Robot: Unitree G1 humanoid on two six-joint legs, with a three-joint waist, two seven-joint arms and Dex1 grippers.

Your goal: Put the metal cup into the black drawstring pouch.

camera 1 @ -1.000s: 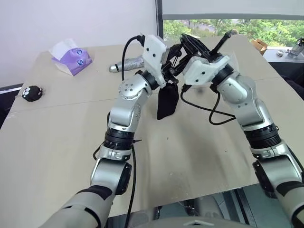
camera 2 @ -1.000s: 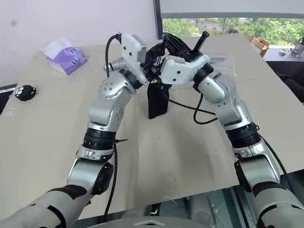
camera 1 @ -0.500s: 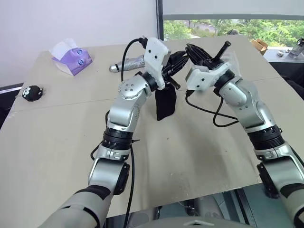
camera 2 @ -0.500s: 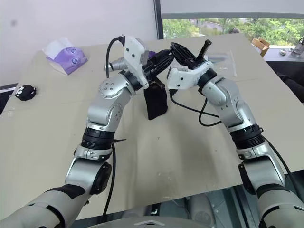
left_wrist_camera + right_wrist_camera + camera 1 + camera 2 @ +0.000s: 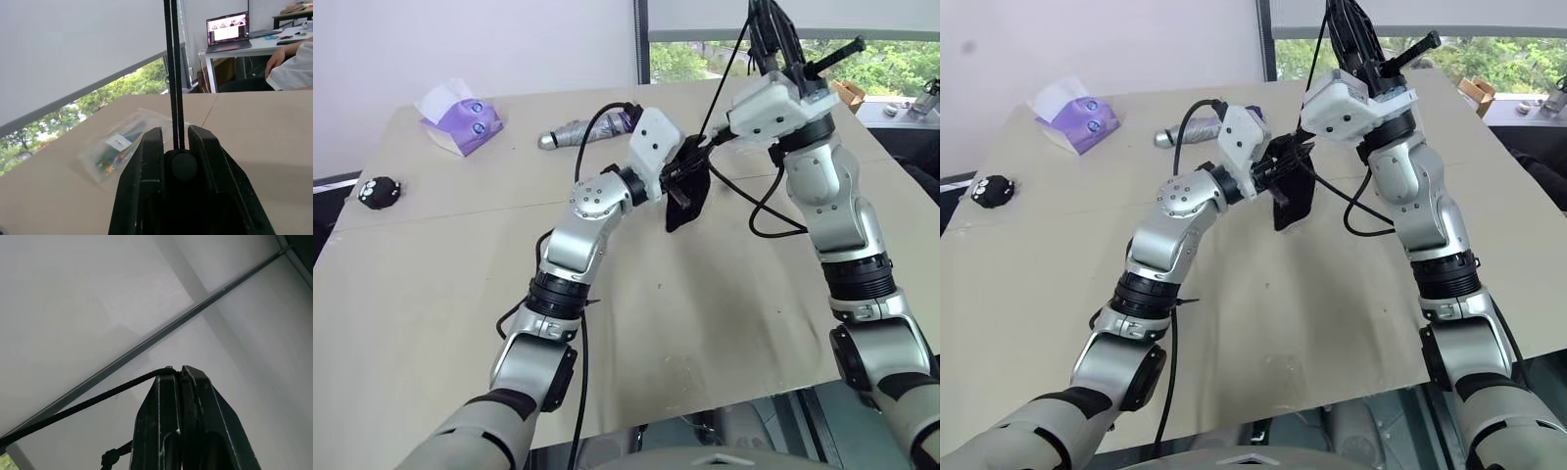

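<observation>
Beige table (image 5: 460, 294) bears tissue pack (image 5: 458, 117), umbrella (image 5: 578, 130), spotted toy (image 5: 380, 191).

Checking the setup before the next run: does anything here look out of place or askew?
The pouch hangs tilted above the table, not lying on it. The left gripper pinches its neck, while the right gripper, jaws shut, pulls the cord taut upward. Otherwise nothing stands out.

No words, numbers or signs can be read anywhere. The small white label on the clear plastic bag of colourful bits (image 5: 128, 147) lying on the tan table (image 5: 254, 127) is too small to read. The open laptop screen (image 5: 227, 29) on the white desk at the back glows, but its writing is too tiny to make out. The purple and white tissue pack (image 5: 458, 119) has round marks, no clear letters.
</observation>
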